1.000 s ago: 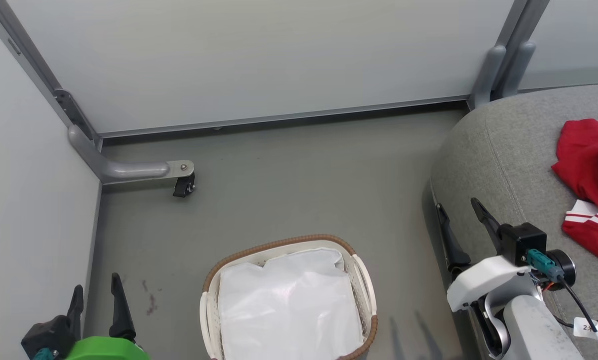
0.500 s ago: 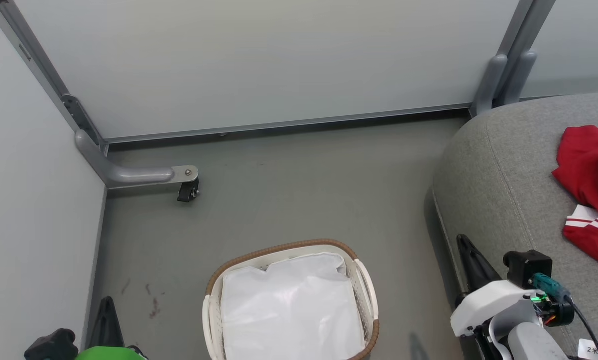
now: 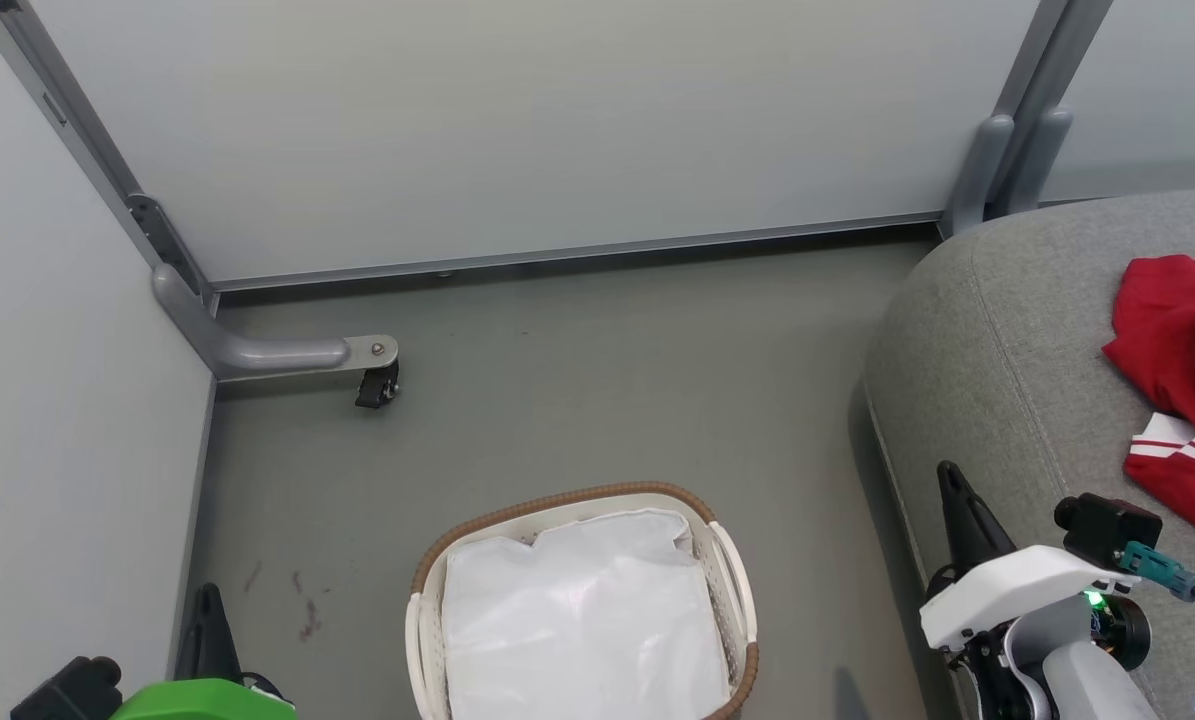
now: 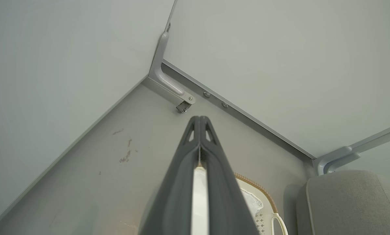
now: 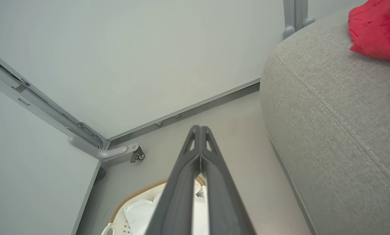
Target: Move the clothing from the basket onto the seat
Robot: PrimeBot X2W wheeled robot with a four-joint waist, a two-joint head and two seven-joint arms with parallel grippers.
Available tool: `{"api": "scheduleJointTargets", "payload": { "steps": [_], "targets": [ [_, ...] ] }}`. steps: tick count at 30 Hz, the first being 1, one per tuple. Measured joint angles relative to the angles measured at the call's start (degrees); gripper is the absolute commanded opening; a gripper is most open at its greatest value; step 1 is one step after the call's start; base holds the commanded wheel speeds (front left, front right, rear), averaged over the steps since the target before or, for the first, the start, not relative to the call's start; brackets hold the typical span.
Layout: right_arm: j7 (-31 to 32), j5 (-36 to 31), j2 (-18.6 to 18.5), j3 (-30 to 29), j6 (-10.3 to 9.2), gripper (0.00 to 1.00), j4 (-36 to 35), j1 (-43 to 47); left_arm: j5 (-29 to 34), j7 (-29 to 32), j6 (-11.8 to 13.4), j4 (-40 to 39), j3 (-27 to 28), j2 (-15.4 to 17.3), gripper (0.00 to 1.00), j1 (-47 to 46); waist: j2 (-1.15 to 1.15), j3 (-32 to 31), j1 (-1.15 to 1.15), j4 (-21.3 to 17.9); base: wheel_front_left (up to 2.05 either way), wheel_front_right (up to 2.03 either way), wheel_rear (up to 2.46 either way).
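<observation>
The red clothing with white striped trim lies on the grey seat at the right; its red edge lies on the seat in the right wrist view too. The white basket with a brown rim stands on the floor at bottom centre, holding only its white liner. My left gripper is shut and empty at the lower left, beside the basket. My right gripper is shut and empty, between basket and seat. Both wrist views show fingertips pressed together: left gripper, right gripper.
Pale partition panels close the corner behind and to the left. A grey bracket leg with a small black caster stands on the floor at the left. A second grey post rises behind the seat. Grey floor lies open between basket and wall.
Both grippers went from open to shut and dropped lower in the head view. The head view itself shifted slightly, so basket and seat sit a little lower.
</observation>
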Motion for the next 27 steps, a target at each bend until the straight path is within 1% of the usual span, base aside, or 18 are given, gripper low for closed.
{"api": "scheduleJointTargets", "payload": {
  "steps": [13,27],
  "targets": [
    [2.92,11.69,-0.05,-1.22,0.00,0.00,-1.90,0.80,-10.36,2.96,0.00,-1.68,-0.08,0.03,0.00,-0.77,0.00,-0.35,0.00,0.11,0.00,0.00,0.00],
    [5.66,22.57,-0.12,-2.32,0.00,0.00,-3.70,1.15,-19.78,5.63,0.00,-3.25,-0.20,0.09,0.00,-1.67,0.00,-0.74,0.00,0.22,0.00,0.00,0.00]
  ]
}}
